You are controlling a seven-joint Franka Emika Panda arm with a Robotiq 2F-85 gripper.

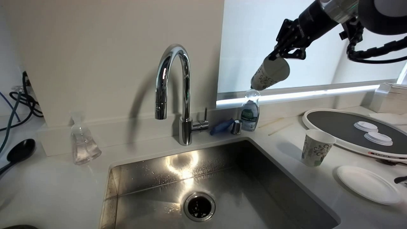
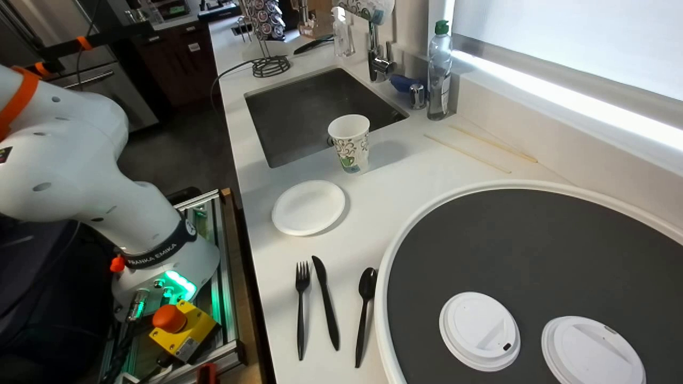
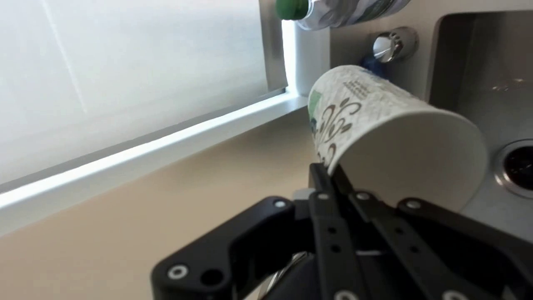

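My gripper (image 1: 274, 57) is shut on the rim of a patterned paper cup (image 1: 266, 76), one finger outside the wall and one inside, as the wrist view shows at the gripper (image 3: 330, 168). The held cup (image 3: 358, 112) hangs tilted in the air, its mouth turned toward the wrist camera; I see no contents. At the top of an exterior view, part of this cup (image 2: 368, 8) shows above the faucet. A clear dish soap bottle (image 1: 250, 116) stands behind the sink's corner. On the counter a second patterned cup (image 2: 352, 146) stands upright.
A steel sink (image 1: 143, 173) with a chrome faucet (image 1: 185, 95) lies left of the second cup. Near that cup are a white plate (image 2: 308, 208), two wooden sticks (image 2: 469, 153) and a round dark board (image 2: 480, 240) with lids (image 2: 479, 330). Black cutlery (image 2: 325, 304) lies beside the board.
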